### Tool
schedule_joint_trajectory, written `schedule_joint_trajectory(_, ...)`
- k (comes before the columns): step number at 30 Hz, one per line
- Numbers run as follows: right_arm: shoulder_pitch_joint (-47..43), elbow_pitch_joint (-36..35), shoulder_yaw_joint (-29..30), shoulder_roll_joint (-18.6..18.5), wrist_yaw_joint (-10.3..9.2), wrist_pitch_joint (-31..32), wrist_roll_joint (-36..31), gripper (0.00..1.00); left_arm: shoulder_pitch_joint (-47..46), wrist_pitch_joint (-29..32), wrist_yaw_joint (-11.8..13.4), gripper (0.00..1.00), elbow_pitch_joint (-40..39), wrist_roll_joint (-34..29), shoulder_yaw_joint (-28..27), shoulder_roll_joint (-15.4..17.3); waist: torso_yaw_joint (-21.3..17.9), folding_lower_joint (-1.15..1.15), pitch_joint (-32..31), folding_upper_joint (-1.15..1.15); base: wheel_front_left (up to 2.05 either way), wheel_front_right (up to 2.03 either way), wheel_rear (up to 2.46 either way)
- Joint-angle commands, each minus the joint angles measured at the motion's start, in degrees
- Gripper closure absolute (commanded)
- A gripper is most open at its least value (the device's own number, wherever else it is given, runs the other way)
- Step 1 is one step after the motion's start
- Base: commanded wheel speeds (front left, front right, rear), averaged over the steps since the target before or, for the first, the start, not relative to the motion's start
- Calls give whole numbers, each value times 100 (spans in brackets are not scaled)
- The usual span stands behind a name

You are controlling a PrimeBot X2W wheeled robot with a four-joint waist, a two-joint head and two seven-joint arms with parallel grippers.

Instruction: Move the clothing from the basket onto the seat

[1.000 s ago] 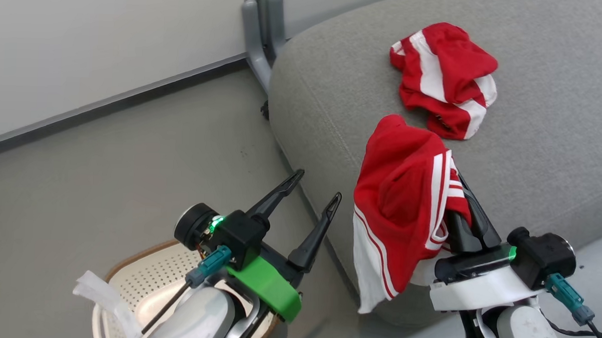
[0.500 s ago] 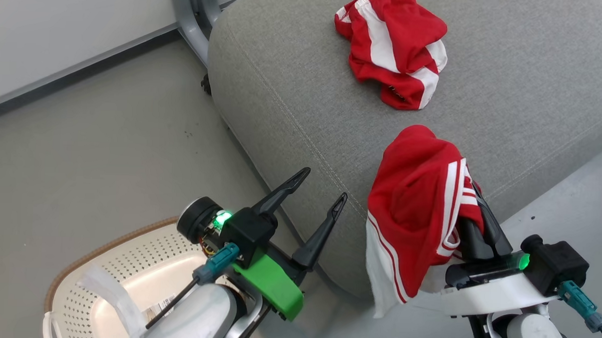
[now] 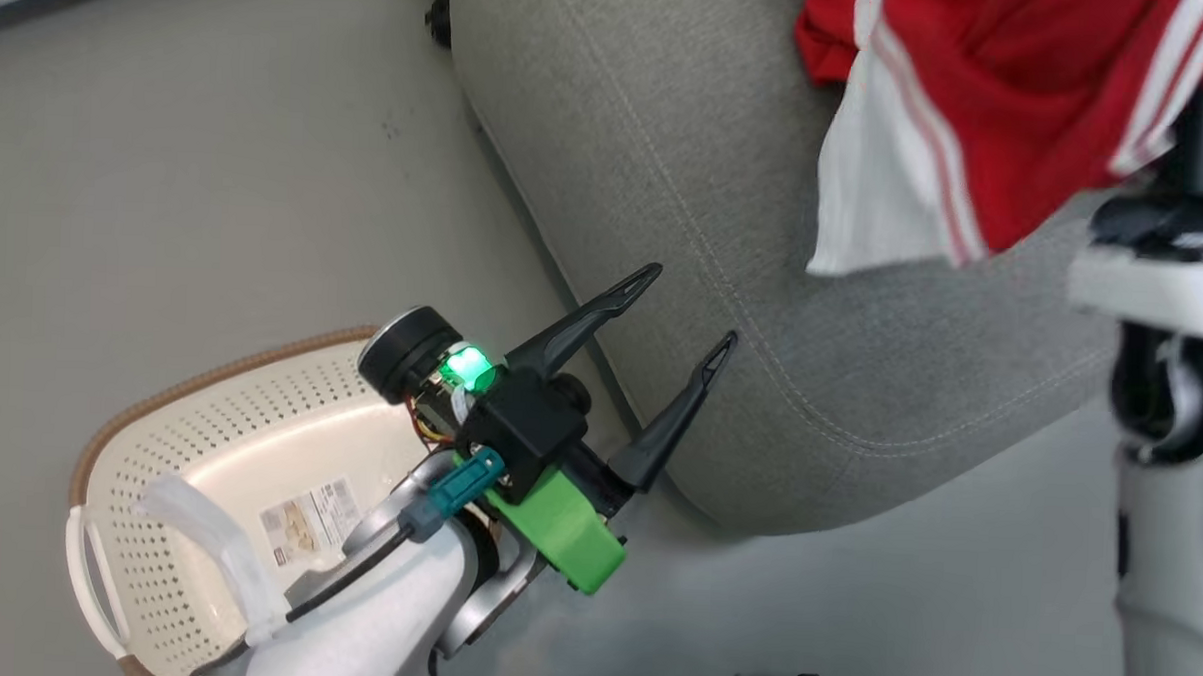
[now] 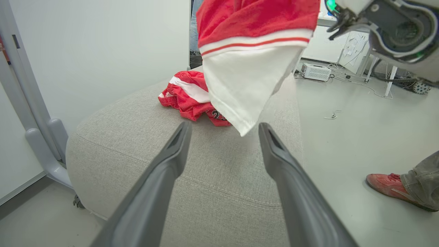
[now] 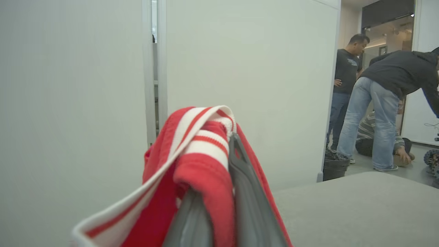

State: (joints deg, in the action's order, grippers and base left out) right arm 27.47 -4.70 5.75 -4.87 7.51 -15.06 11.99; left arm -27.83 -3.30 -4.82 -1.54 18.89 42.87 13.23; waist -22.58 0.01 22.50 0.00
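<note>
A red garment with white stripes (image 3: 1020, 92) hangs from my right gripper (image 5: 228, 147), which is shut on its striped edge above the grey seat (image 3: 717, 182). Its white panel (image 4: 240, 85) dangles just above the cushion. The other red garment (image 4: 187, 99) lies crumpled on the seat further back. My left gripper (image 3: 691, 306) is open with nothing in it, its fingers (image 4: 178, 147) pointing at the seat's front corner. Below it on the floor stands the cream basket (image 3: 159, 403), holding just its paper label (image 3: 300, 518).
The basket's white handle (image 3: 204, 544) is at its left end. A person's red shoe (image 4: 387, 185) rests on the floor to the right of the seat. Two people (image 5: 384, 103) stand beyond a white wall. A grey post (image 4: 37, 137) stands by the seat's far corner.
The head camera has dipped, so more of the basket shows. My right gripper has carried the hanging garment up and further over the seat. The left gripper stays open.
</note>
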Motion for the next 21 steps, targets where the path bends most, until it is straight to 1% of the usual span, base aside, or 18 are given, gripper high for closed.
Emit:
schedule_joint_trajectory(1,430,46,224,-117,-4,-16,69,100,-206,42,-30,0,-75,-65,10,56,509,-1,871,0,0,0,0)
schedule_joint_trajectory(2,684,117,408,-169,-5,-16,111,100,-265,46,-44,0,-112,-93,21,76,555,-1,1000,0,0,0,0)
schedule_joint_trajectory(4,1237,294,708,-423,-3,-16,75,100,-413,56,-50,0,-192,-214,30,131,651,-1,1285,0,0,0,0)
schedule_joint_trajectory(7,2036,714,1129,-817,-4,-16,-4,100,-588,68,-69,0,-324,-342,78,126,830,-1,1744,0,0,0,0)
schedule_joint_trajectory(9,2415,991,1312,-1056,-4,-16,-99,100,-689,36,-80,0,-354,-370,110,101,972,-1,1978,0,0,0,0)
schedule_joint_trajectory(11,2691,1310,1459,-1216,-4,-16,-191,100,-795,-7,-100,0,-349,-388,135,86,1107,-1,2179,0,0,0,0)
schedule_joint_trajectory(14,2872,1979,1553,-1320,-4,-16,-323,100,-941,-93,-74,0,-282,-439,87,87,1268,-1,2386,0,0,0,0)
schedule_joint_trajectory(16,2920,2486,1626,-1322,-5,-17,-434,100,-1016,-163,-18,0,-231,-479,42,61,1363,-1,2454,0,0,0,0)
schedule_joint_trajectory(19,2923,3102,1809,-1108,-4,-17,-606,100,-1083,-264,23,0,-139,-474,2,32,1425,-1,2474,0,0,0,0)
schedule_joint_trajectory(21,2845,3326,1894,-1014,-4,-17,-716,100,-1096,-309,38,0,-94,-442,-24,27,1447,-1,2441,0,0,0,0)
